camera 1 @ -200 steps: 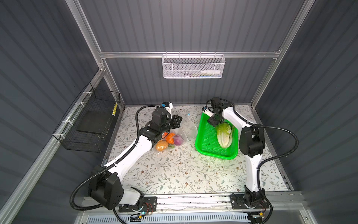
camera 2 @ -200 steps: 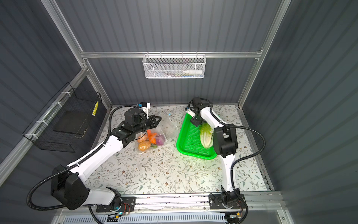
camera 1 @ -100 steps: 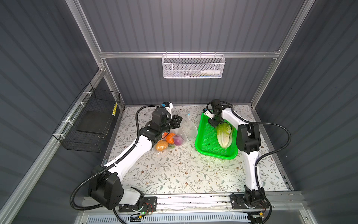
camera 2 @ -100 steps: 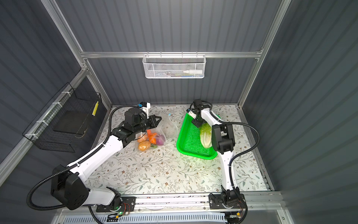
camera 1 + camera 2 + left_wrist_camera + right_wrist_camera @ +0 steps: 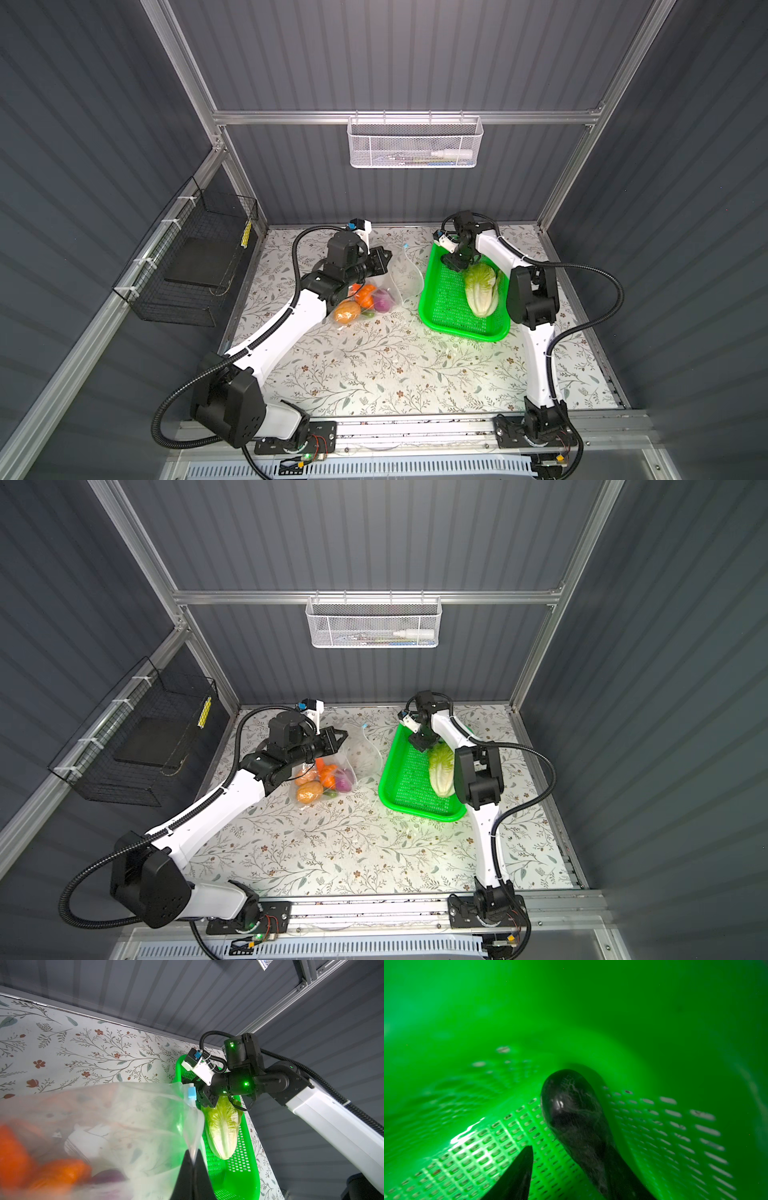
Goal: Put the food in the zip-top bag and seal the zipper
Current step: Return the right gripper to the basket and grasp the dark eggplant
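Both top views look down from high up, far away, and share nearly the same sight of the whole flowery counter. The left wrist camera sits close behind the clear bag, facing the green basket. The right wrist camera peers into that basket, very near the dark eggplant.

The left gripper touches the zip-top bag; right gripper in green basket by cabbage.
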`<state>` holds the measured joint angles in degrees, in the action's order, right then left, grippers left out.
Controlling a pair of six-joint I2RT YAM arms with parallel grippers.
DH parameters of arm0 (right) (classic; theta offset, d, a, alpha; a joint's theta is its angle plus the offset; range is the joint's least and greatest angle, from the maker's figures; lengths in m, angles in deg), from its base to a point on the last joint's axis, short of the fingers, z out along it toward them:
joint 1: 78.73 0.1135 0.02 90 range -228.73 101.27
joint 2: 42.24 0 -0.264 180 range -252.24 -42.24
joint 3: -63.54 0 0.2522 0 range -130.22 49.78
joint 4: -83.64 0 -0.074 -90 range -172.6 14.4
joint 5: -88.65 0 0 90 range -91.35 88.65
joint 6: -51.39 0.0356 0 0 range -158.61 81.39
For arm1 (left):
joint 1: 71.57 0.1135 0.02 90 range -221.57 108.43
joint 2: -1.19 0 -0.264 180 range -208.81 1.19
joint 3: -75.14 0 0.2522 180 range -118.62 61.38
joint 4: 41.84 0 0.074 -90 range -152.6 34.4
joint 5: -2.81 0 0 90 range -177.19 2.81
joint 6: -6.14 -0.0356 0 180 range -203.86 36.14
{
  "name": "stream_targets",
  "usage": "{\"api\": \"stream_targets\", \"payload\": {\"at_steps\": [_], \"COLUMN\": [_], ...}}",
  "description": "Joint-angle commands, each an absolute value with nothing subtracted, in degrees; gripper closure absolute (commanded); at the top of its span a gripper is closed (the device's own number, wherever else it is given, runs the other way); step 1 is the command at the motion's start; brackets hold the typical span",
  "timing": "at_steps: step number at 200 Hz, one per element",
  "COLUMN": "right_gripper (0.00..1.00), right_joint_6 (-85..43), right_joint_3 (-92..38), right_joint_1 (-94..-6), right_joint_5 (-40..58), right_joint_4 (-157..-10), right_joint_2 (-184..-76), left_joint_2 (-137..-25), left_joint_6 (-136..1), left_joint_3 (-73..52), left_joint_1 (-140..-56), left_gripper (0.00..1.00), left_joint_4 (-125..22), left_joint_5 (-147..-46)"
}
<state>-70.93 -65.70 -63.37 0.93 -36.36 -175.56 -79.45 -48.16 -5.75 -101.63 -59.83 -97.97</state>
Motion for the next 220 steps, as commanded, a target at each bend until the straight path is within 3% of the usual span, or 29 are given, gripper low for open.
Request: {"api": "stream_targets", "payload": {"at_steps": [1,61,104,176,220], "right_gripper": [0.44,0.21,0.17,0.23,0.45], "right_joint_6": [-68.3,-70.3,-72.7,-72.9,-72.5], "right_joint_3": [-64.3,-60.8,-63.0,-65.0,-63.7], "right_joint_1": [-62.7,-62.6,-62.7,-62.4,-62.3], "right_joint_5": [8.1,-0.1,-4.0,0.1,0.7], "right_joint_4": [-31.8,-40.3,-41.4,-37.6,-37.5], "right_joint_2": [-172.8,-171.4,-175.4,-178.4,-177.7], "left_joint_2": [-79.9,-80.3,-80.5,-80.5,-80.3], "left_joint_6": [-48.1,-48.4,-48.3,-48.3,-48.1], "left_joint_3": [-7.3,-8.3,-8.4,-8.6,-8.5], "left_joint_1": [-102.1,-102.1,-102.0,-102.1,-102.1], "left_gripper": [1.0,1.0,1.0,1.0,1.0], "left_joint_4": [-59.6,-60.2,-60.4,-60.8,-60.7], "left_joint_5": [-98.9,-99.2,-99.1,-98.8,-98.9]}}
